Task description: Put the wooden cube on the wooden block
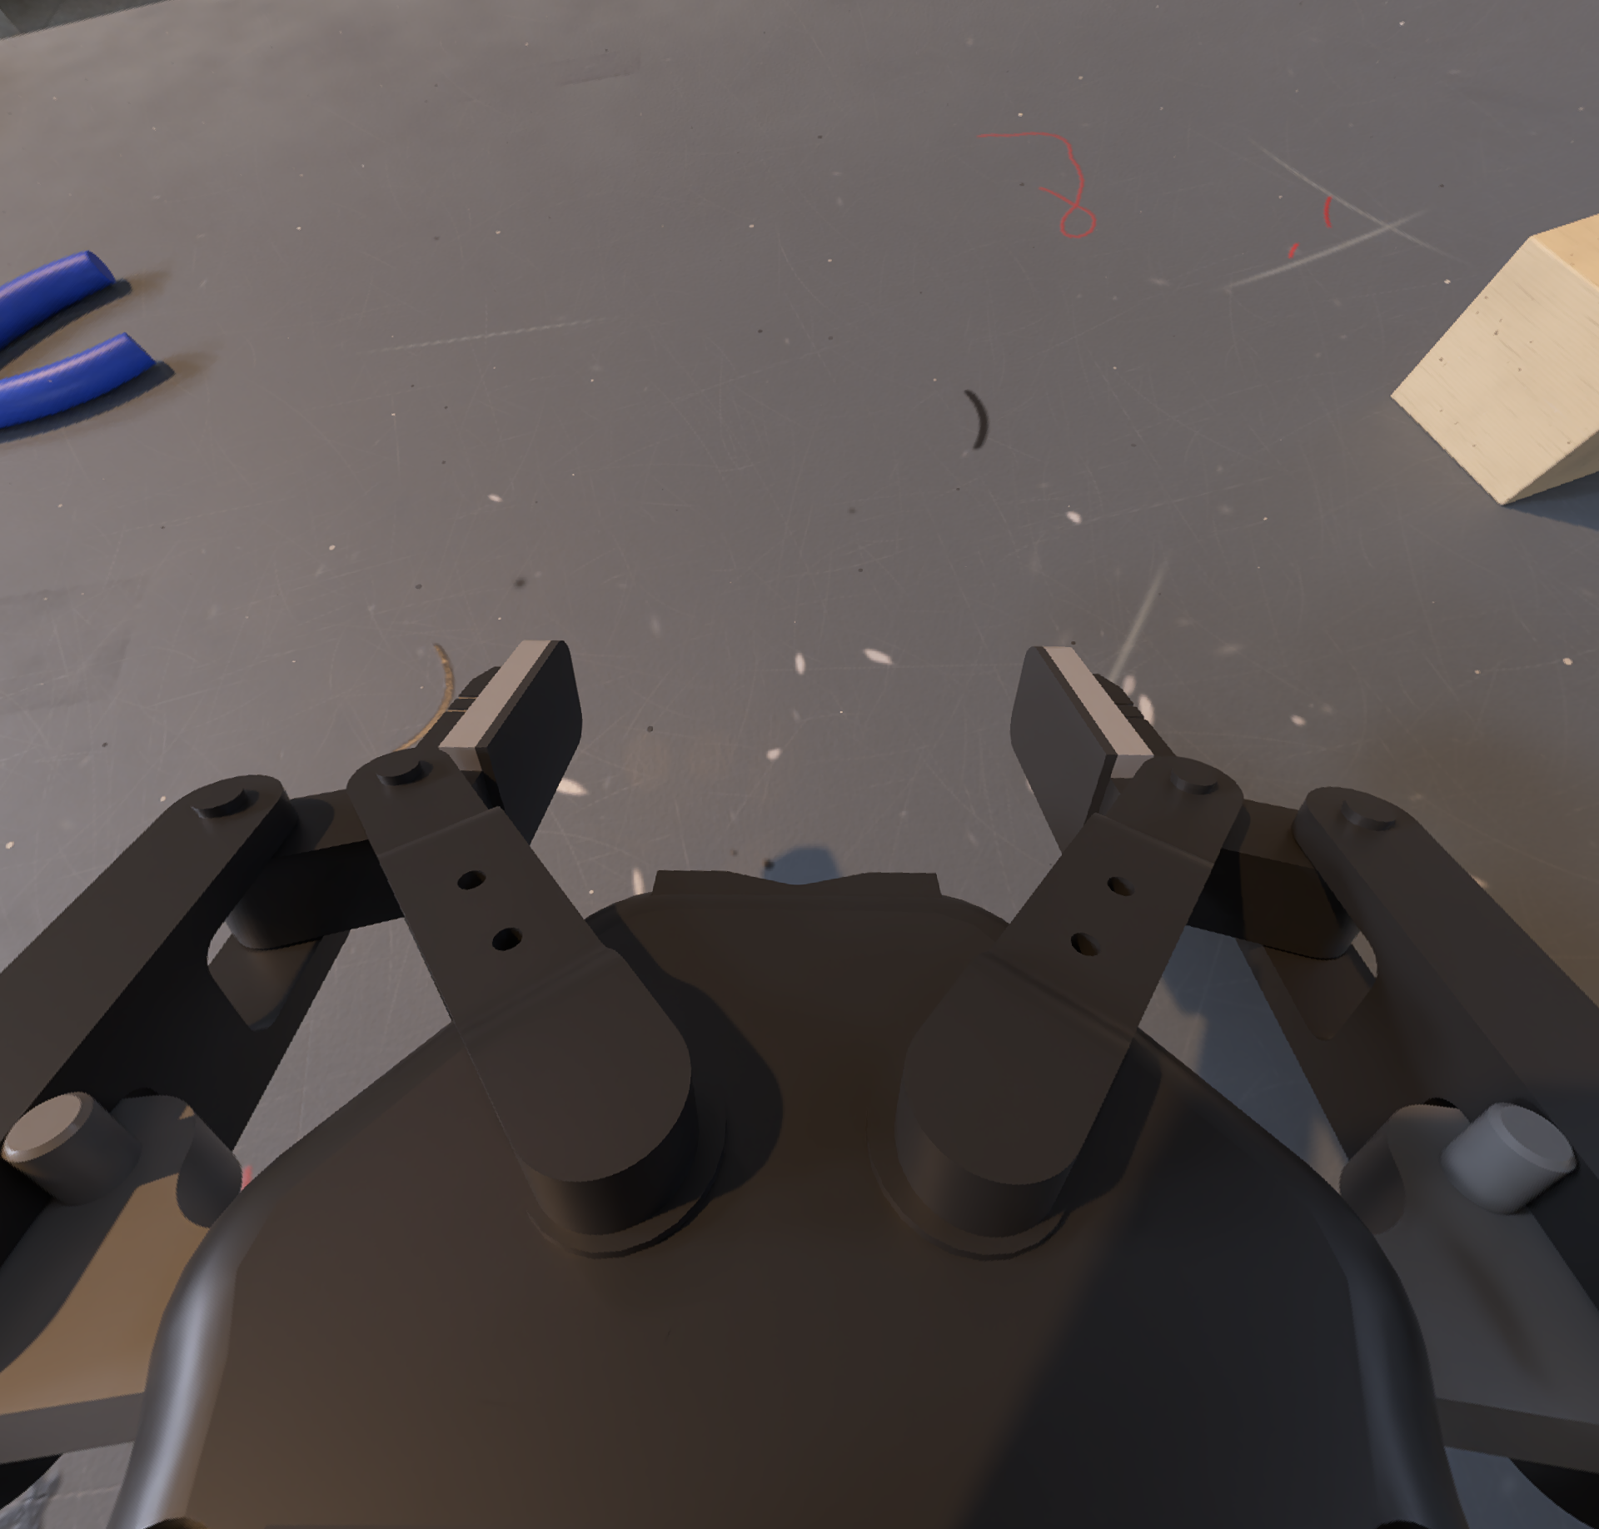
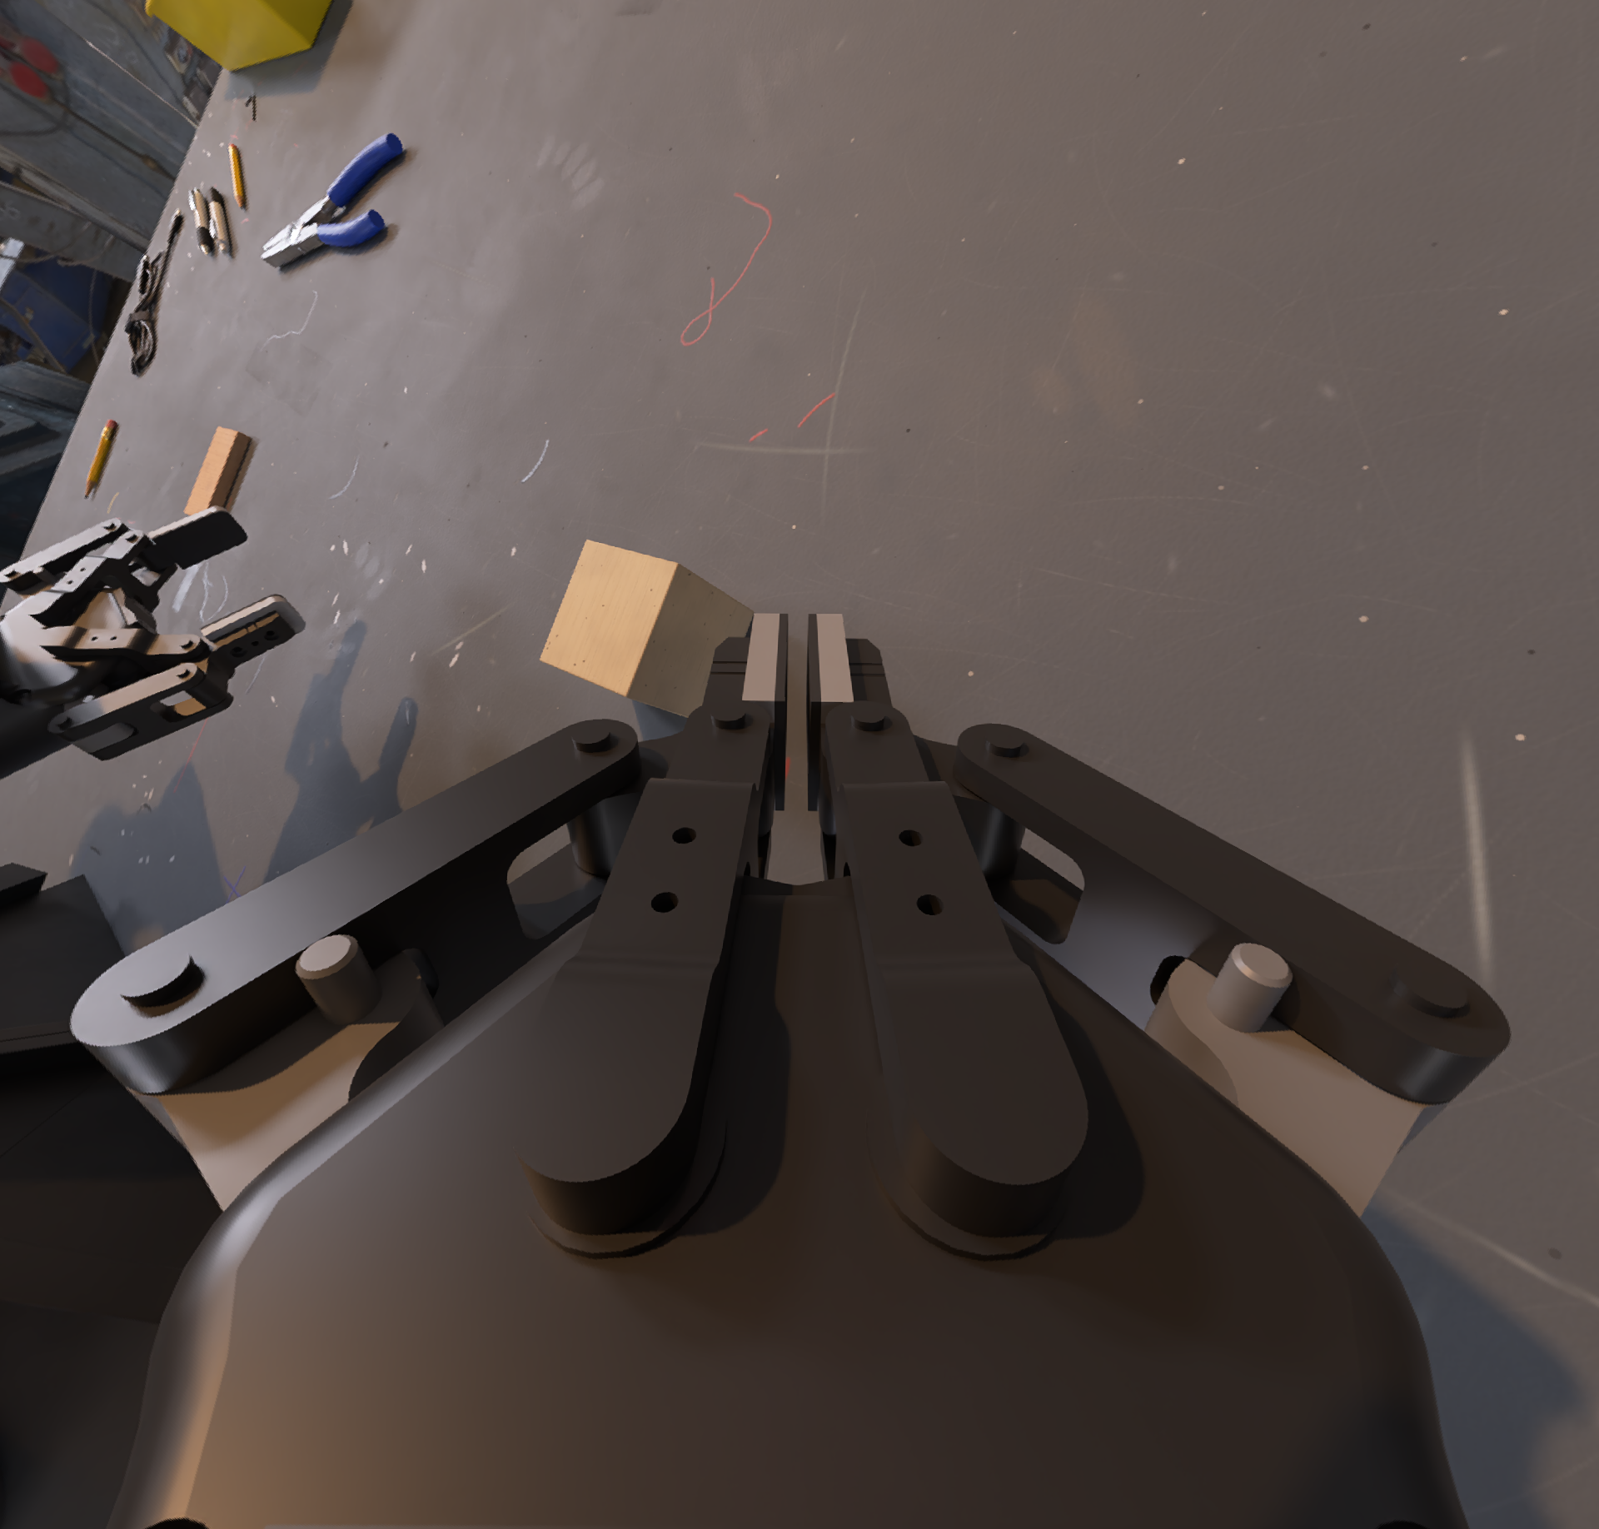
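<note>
Beside the closed right pincer (image 2: 797, 657), the wooden cube (image 2: 636, 618) sits unlabelled.

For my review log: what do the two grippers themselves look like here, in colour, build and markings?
Both look identical. The left gripper and the right gripper are matte black to dark grey, with rounded housings, flat linkage bars on round pins, and two small holes in each finger link. The fingertips carry light grey rectangular pads. Pale grey cylindrical pegs stick out at the sides. No cables or markings show.
</note>
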Robot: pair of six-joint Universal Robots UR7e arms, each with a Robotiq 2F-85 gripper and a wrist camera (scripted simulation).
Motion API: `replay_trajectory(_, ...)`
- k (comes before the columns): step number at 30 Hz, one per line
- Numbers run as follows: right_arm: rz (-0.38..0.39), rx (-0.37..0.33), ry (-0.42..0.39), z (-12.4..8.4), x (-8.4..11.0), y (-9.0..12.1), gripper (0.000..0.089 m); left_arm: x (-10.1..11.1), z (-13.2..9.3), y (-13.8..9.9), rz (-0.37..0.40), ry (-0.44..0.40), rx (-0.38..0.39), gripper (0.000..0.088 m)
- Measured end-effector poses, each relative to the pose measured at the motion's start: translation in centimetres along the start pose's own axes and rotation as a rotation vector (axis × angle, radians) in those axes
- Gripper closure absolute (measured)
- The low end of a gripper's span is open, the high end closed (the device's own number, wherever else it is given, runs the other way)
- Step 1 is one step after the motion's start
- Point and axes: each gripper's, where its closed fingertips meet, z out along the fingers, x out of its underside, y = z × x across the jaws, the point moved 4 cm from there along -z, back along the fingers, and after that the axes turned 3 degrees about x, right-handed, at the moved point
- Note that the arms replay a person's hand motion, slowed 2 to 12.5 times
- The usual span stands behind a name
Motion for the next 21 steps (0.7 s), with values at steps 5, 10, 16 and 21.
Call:
replay_trajectory(5, 0.0, 0.006, -0.021, -0.5, 0.1, -0.6, 0.0803, 0.0, 0.0, 0.0, 0.0, 0.001, 0.0, 0.0028)
replay_trajectory(10, -0.003, 0.012, -0.04, -0.9, 0.3, -1.2, 0.0756, 0.0, 0.0, 0.0, 0.0, 0.001, 0.0, 0.0028)
replay_trajectory(16, -0.01, 0.02, -0.063, -1.4, 0.4, -1.8, 0.0713, 0.0, 0.0, 0.0, 0.0, 0.001, -0.001, 0.0028)
replay_trajectory(21, -0.022, 0.03, -0.083, -1.8, 0.5, -2.2, 0.0672, 0.0, 0.0, 0.0, 0.0, 0.0, -0.001, 0.0028)
